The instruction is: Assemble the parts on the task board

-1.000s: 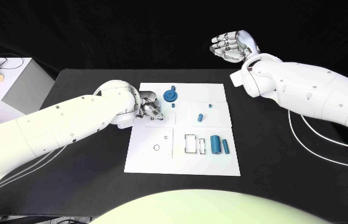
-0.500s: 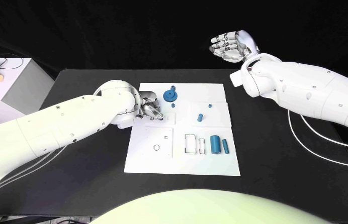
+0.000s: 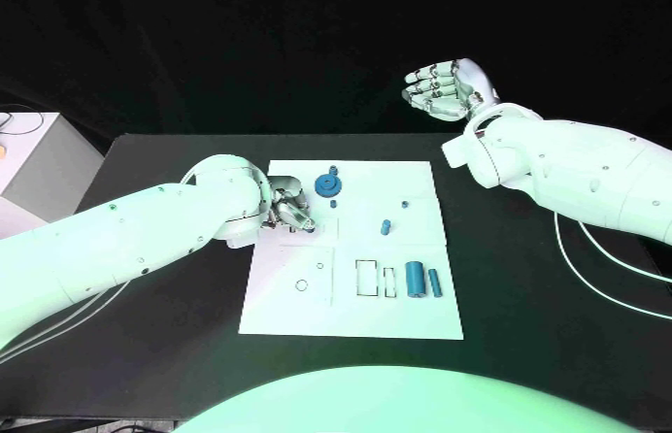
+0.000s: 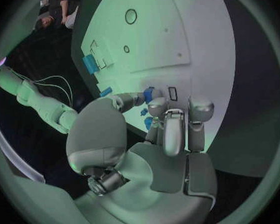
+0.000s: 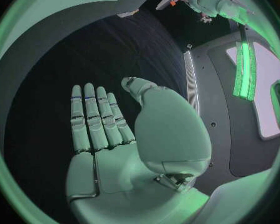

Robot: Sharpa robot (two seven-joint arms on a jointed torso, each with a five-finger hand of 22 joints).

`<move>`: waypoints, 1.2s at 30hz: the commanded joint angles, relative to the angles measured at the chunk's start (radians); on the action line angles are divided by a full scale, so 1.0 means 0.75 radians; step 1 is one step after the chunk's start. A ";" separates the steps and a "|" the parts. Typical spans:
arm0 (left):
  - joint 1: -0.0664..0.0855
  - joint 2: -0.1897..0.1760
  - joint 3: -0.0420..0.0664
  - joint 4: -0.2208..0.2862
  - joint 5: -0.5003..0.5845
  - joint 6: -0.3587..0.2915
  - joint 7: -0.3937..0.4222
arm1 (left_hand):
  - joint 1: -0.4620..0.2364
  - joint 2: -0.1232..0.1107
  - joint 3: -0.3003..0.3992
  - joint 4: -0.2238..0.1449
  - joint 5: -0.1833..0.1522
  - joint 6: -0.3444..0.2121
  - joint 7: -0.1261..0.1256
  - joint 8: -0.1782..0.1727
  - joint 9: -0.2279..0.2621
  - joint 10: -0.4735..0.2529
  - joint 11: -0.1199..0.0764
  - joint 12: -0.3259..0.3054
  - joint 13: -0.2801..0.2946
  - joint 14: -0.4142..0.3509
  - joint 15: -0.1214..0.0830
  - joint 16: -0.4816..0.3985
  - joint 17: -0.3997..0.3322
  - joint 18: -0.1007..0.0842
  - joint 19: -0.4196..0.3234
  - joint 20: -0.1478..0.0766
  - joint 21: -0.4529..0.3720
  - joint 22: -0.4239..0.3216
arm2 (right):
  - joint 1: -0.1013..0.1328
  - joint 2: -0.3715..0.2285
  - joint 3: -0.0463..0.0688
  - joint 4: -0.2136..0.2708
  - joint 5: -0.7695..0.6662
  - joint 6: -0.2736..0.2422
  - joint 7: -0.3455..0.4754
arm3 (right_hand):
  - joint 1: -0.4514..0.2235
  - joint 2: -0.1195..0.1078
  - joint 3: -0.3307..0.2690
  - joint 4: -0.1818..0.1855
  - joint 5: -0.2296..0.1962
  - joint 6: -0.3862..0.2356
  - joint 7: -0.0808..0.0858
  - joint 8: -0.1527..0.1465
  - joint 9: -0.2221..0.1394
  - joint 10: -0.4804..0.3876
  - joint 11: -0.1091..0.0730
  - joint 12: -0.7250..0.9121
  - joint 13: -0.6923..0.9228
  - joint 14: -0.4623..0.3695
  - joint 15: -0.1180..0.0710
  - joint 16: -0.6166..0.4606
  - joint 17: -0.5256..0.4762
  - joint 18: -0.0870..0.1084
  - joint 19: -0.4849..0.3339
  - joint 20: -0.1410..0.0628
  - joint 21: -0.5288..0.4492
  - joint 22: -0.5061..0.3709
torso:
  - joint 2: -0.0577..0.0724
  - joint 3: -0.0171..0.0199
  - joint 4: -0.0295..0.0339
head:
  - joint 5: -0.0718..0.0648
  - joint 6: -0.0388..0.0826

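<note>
The left hand (image 3: 287, 210) hovered over the white task board (image 3: 351, 307) mid-desk (image 3: 168, 355), fingers (image 4: 171, 129) clenched around a small blue part (image 4: 149, 93). The right hand (image 3: 446, 88) hung raised beyond the desk, fingers released, grasping nothing.

task board (image 3: 351, 307): matt white | parts (image 3: 415, 280): smooth blue plastic

White rounded arms (image 3: 126, 244) — dotted with small screws — end in silver robot hands (image 3: 446, 88).
</note>
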 commanded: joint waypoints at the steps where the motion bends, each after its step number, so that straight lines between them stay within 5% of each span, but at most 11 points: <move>1: -0.001 0.006 -0.003 -0.005 -0.005 0.016 -0.002 | 0.004 0.022 0.262 -0.253 0.003 0.009 -0.014 0.006 0.002 0.001 -0.001 -0.003 -0.001 0.102 -0.010 0.004 0.238 -0.022 0.010 -0.002 0.006 0.002 | 0.001 0.001 0.001 0.004 0.000 0.022 0.018 | -0.011 -0.002 -0.004 -0.005 -0.005 -0.003 0.042 -0.004 -0.002 0.003 0.010 -0.007 -0.001 -0.003 0.003 -0.007 -0.001 0.007 -0.009 -0.002 -0.005 -0.001 | 0.000 -0.0002 0.0007 | -0.002 0.000; 36: -0.001 0.019 -0.006 -0.011 -0.008 0.039 -0.003 | 0.005 0.024 0.266 -0.257 0.003 0.009 -0.015 0.007 0.003 0.004 -0.001 -0.001 0.002 0.103 -0.010 0.006 0.243 -0.023 0.014 -0.003 0.009 0.008 | 0.002 0.000 0.001 0.012 0.001 0.032 0.013 | -0.013 -0.001 -0.006 -0.006 -0.004 -0.001 0.042 -0.005 -0.003 0.003 0.010 -0.007 -0.001 -0.006 0.003 -0.006 -0.005 0.007 -0.012 -0.001 -0.004 -0.005 | 0.000 -0.0009 0.0006 | -0.004 0.000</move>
